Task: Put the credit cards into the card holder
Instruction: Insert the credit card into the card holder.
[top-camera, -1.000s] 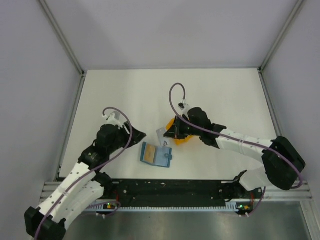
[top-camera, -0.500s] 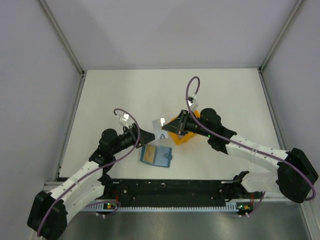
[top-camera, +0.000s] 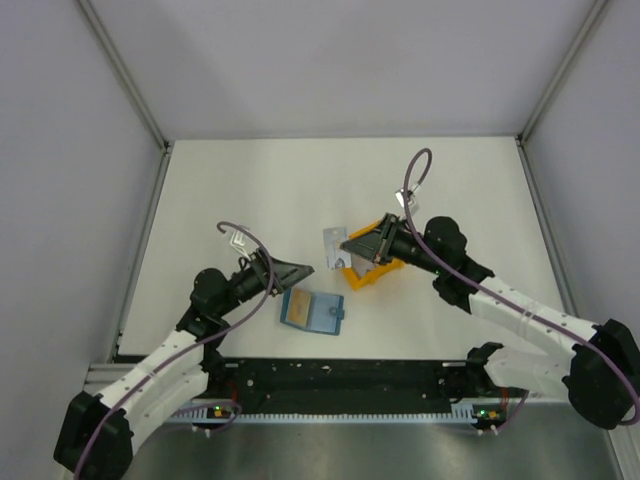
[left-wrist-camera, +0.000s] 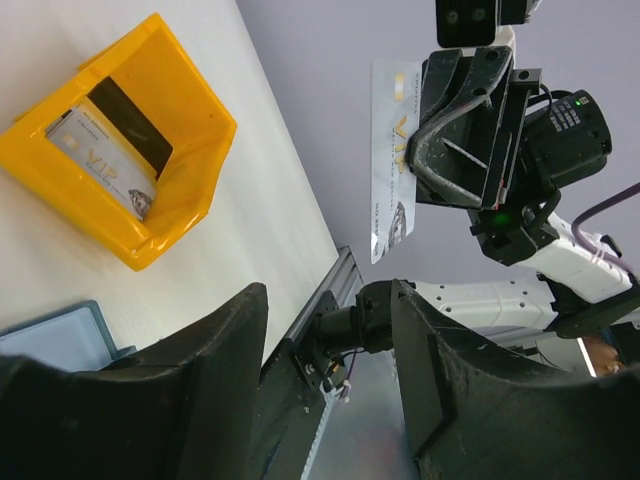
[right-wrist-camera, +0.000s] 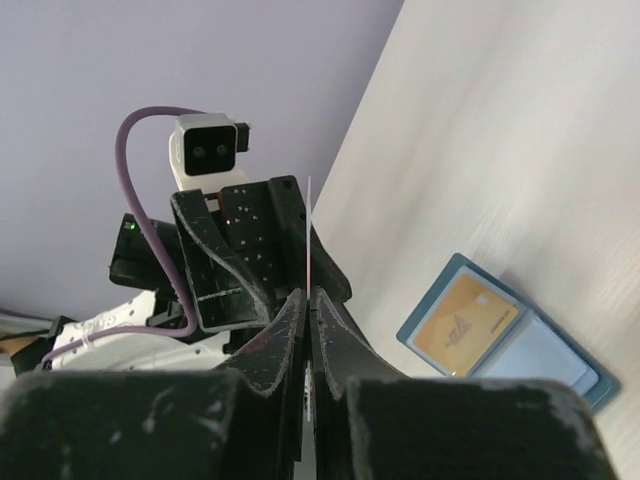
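My right gripper (top-camera: 350, 246) is shut on a silvery credit card (top-camera: 332, 248), held on edge in the air just left of the orange tray (top-camera: 372, 270). The left wrist view shows that card's (left-wrist-camera: 390, 160) face; the right wrist view shows its thin edge (right-wrist-camera: 310, 225) above the right gripper (right-wrist-camera: 309, 295). Two more credit cards, one pale (left-wrist-camera: 100, 160) and one dark (left-wrist-camera: 132, 122), stand in the tray (left-wrist-camera: 190, 190). The teal card holder (top-camera: 312, 312) lies open on the table with a yellowish card (right-wrist-camera: 468, 325) in it. My left gripper (top-camera: 295, 270) stands open and empty, facing the held card.
The card holder (right-wrist-camera: 505, 335) lies between the two arm bases, near the black front rail (top-camera: 340, 380). The aluminium frame posts (top-camera: 140, 100) and grey walls close the table on three sides. The left gripper (right-wrist-camera: 240, 260) with its wrist camera (right-wrist-camera: 210, 150) is directly opposite the right one.
The right gripper has carried the silvery card up, still by the tray's left side. The left gripper has swung in towards the centre and now faces the card.
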